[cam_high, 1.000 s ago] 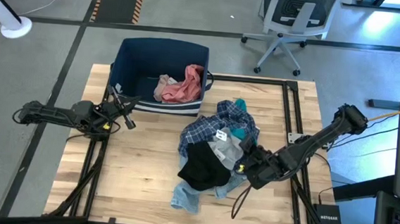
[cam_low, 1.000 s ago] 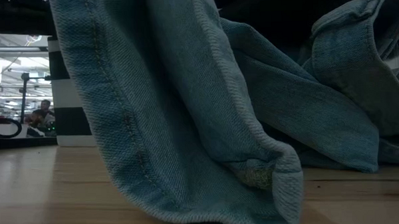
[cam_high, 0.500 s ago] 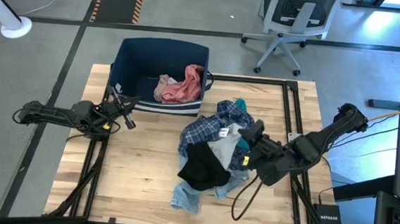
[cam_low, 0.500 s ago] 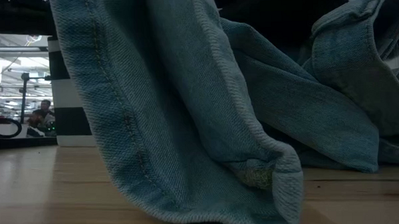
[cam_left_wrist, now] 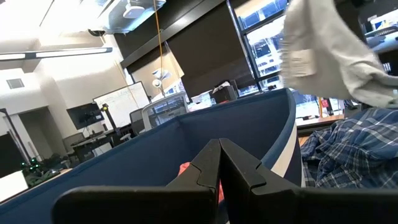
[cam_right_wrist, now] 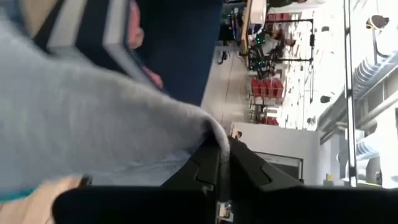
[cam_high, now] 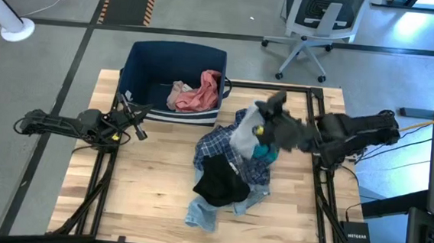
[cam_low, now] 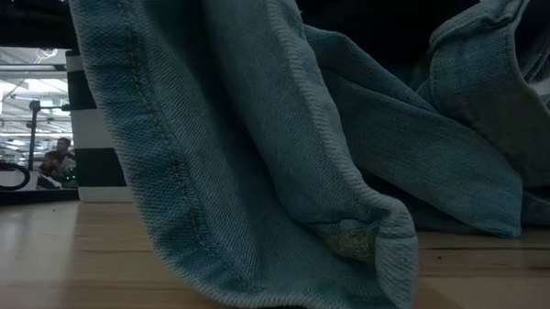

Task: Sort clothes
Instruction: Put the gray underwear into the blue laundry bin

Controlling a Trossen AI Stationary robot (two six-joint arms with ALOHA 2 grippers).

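Wooden counter [cam_high: 143, 185] bearing bin [cam_high: 177, 57] and clothes pile [cam_high: 225, 172]: right gripper [cam_high: 266, 125], jaws pinched shut on white shirt [cam_high: 245, 136] lifted above pile, should carry high to clear bin wall before release; left gripper [cam_high: 137, 120] waits closed, empty, beside bin.

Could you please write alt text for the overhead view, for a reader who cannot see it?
The right gripper lifts a pale grey garment above a heap of clothes on a wooden table. The left gripper waits shut beside a navy bin holding a pink top.
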